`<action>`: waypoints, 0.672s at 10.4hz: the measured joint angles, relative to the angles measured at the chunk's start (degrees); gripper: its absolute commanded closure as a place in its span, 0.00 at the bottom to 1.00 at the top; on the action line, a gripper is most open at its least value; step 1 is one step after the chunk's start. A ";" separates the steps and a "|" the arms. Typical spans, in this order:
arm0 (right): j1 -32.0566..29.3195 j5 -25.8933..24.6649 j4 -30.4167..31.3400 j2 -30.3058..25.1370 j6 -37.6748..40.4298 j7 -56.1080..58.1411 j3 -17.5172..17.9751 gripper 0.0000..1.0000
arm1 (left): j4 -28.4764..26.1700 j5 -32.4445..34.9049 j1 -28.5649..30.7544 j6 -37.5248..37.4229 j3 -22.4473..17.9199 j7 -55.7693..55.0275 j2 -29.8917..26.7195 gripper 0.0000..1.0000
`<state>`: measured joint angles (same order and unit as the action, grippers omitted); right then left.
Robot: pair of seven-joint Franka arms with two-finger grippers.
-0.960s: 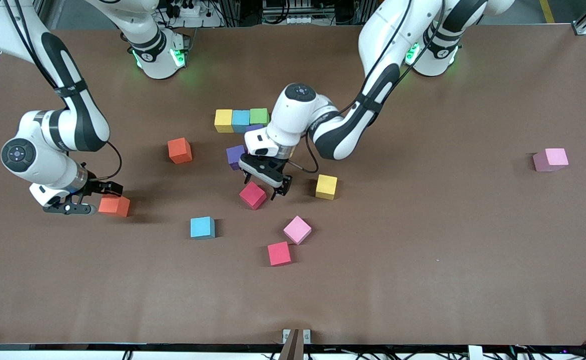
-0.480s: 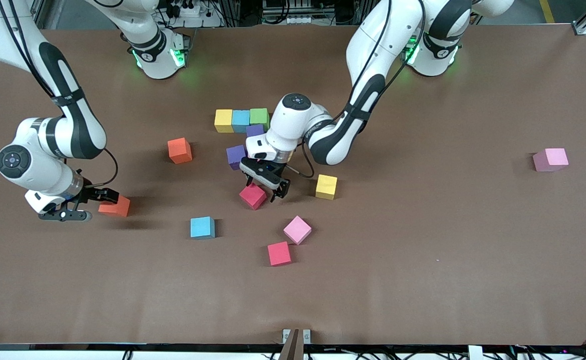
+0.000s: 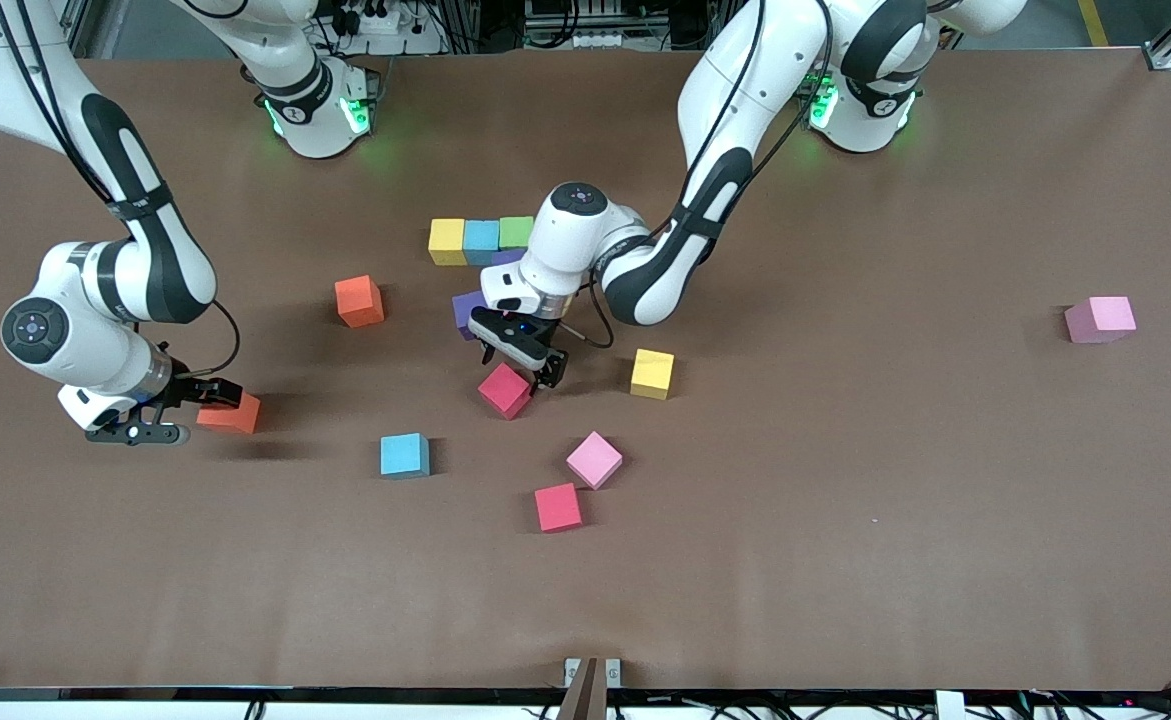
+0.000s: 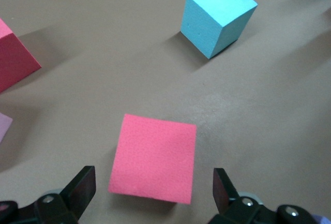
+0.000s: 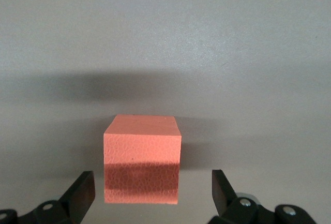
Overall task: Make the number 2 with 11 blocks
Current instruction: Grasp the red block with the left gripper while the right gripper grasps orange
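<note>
We've got both arms lined up on loose cubes, neither gripping yet. Our left gripper (image 3: 517, 364) sits low over the dark pink cube (image 3: 504, 390) mid-table; in the left wrist view the fingers (image 4: 83, 185) stand wide apart w/ that cube (image 4: 154, 158) between them but not touched, so it's set to straddle before closing. The cube lies turned vs. the row, which is prob. why the wrist is angled to match its faces. Our right gripper (image 3: 173, 412) is down at the right arm's end of the table, fully open too, w/ the orange cube (image 3: 230, 411) just in front of its fingertips; the right wrist view shows the cube (image 5: 143, 158) centred between the fingers (image 5: 81, 190), nothing clamped. The number 2 is barely begun: a yellow cube (image 3: 446, 240), blue cube (image 3: 481, 236) and green cube (image 3: 516, 231) touch in a row as the top bar, w/ purple cubes (image 3: 468, 309) near it, partly hidden by the left arm, so we can't tell their exact fit. Still scattered: another orange cube (image 3: 358, 300), a yellow one (image 3: 652, 372), a blue one (image 3: 404, 454), a light pink one (image 3: 594, 459), a red one (image 3: 557, 506), and a pink cube (image 3: 1101, 319) well apart toward the left arm's end. We'd judge that each arm takes the cube closest to its own gripper, which keeps the two out of each other's way.
</note>
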<state>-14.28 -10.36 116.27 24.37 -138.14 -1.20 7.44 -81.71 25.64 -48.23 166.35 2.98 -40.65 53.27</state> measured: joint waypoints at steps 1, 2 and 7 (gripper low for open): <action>0.01 0.00 0.00 0.73 -1.17 0.00 0.01 0.00 | 0.80 0.00 -0.34 0.00 -0.98 0.00 0.62 0.00; 0.04 0.00 -0.16 1.46 -2.10 -0.02 0.02 0.00 | 1.88 0.00 -0.66 0.00 -1.90 0.00 1.49 0.00; 0.04 0.07 -0.80 2.24 -2.45 -0.88 0.03 1.00 | 3.70 0.00 -1.36 0.00 -2.49 -0.01 2.97 0.64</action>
<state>-14.24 -10.28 115.47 26.61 -140.59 -2.08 7.46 -78.01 25.64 -49.59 166.35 0.50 -40.66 56.23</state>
